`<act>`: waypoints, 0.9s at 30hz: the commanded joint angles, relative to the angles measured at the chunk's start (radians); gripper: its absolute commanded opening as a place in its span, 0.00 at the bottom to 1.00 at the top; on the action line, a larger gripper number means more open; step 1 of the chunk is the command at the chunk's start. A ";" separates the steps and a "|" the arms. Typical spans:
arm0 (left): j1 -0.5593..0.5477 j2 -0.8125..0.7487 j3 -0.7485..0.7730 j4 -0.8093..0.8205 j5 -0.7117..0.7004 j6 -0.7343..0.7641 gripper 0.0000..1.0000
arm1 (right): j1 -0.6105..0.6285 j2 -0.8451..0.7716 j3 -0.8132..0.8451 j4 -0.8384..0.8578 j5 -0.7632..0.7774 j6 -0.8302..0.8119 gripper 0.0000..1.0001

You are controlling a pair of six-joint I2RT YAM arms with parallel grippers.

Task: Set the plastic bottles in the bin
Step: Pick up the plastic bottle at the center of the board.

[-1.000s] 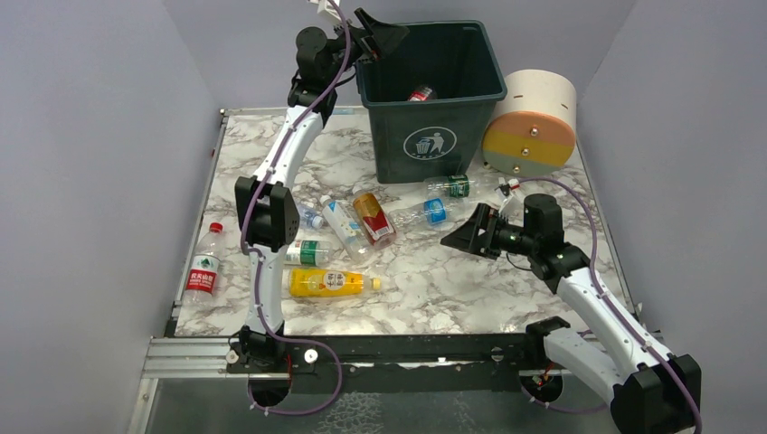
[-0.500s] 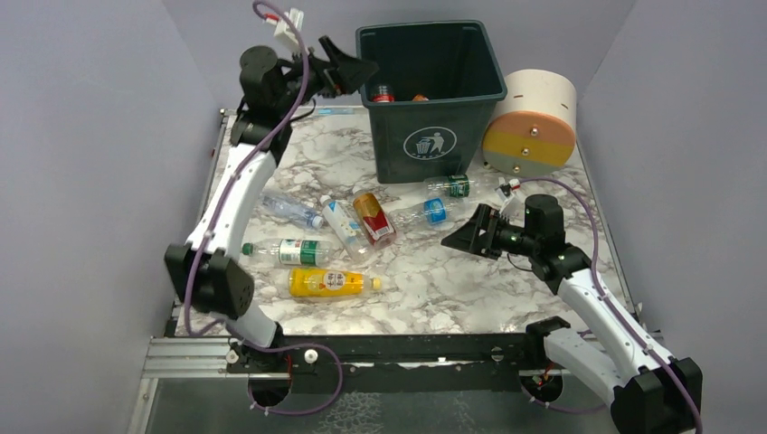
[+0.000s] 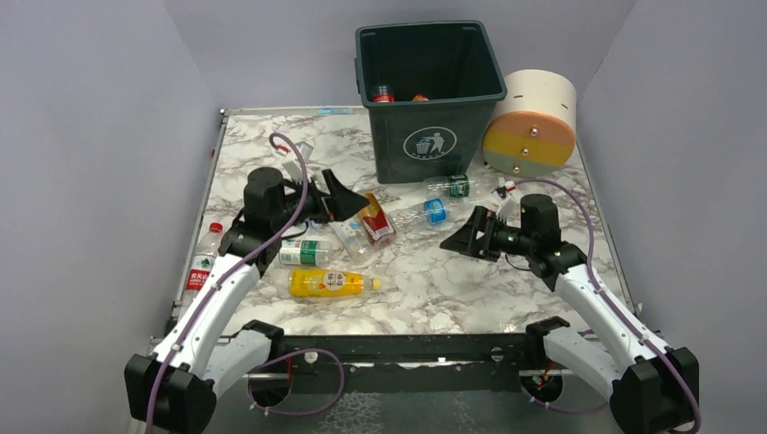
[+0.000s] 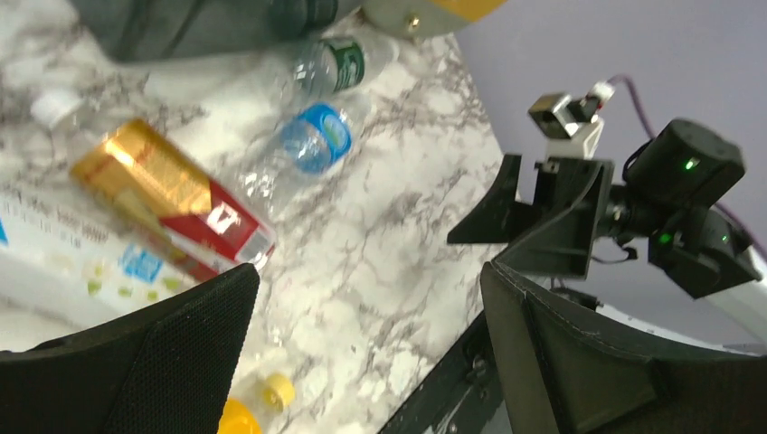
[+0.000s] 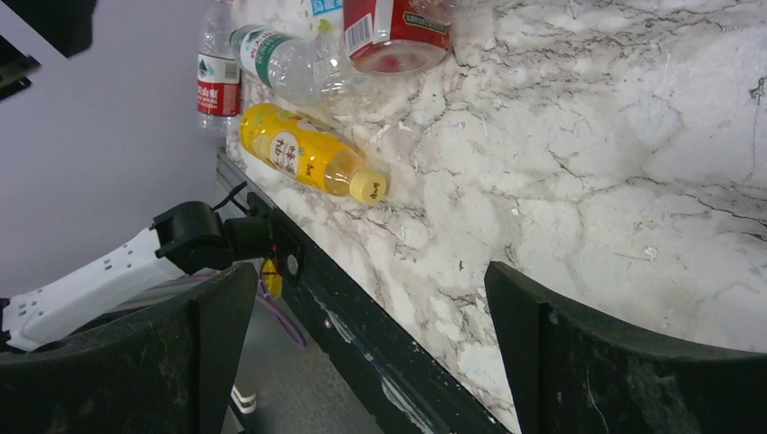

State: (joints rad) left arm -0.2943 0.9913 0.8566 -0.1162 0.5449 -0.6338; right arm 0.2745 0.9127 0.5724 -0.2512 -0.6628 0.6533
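Note:
The dark green bin (image 3: 430, 117) stands at the back with a red-capped bottle (image 3: 383, 93) inside. Several plastic bottles lie on the marble: yellow-orange (image 3: 327, 283), red-and-gold (image 3: 374, 220), blue-labelled clear (image 3: 428, 212), green-labelled clear (image 3: 457, 186). My left gripper (image 3: 348, 201) hovers open and empty just left of the red-and-gold bottle (image 4: 172, 194); the left wrist view also shows the blue-labelled bottle (image 4: 307, 149). My right gripper (image 3: 459, 237) is open and empty at mid-right, facing the yellow-orange bottle (image 5: 303, 158).
A cream-and-orange cylinder (image 3: 534, 122) lies right of the bin. More bottles lie by the left arm: a green-labelled one (image 3: 303, 252) and a red-labelled one (image 3: 204, 265) at the table's left edge. A dark rail (image 3: 407, 345) borders the near edge.
The left arm has swung from the bin's rim down and back to the bottles in the middle, still open. The bottle inside the bin shifted to its left corner. The right arm stayed put.

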 commanded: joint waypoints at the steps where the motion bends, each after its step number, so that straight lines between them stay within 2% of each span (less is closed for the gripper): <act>1: -0.013 -0.136 -0.119 -0.043 -0.039 0.013 0.99 | -0.001 0.009 -0.022 -0.005 -0.019 -0.015 0.99; 9: -0.021 -0.224 -0.252 -0.087 -0.028 0.021 0.99 | -0.001 0.070 -0.021 0.020 0.008 -0.011 1.00; 16: -0.023 -0.202 -0.262 -0.098 -0.039 0.046 0.99 | -0.001 0.237 0.015 0.125 0.057 0.050 1.00; 27: -0.025 -0.144 -0.254 -0.072 -0.043 0.048 0.99 | 0.001 0.491 0.153 0.224 0.266 0.198 0.99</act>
State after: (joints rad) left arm -0.3145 0.8326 0.5961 -0.2214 0.5076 -0.6014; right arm 0.2749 1.3369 0.6800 -0.1028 -0.5022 0.7715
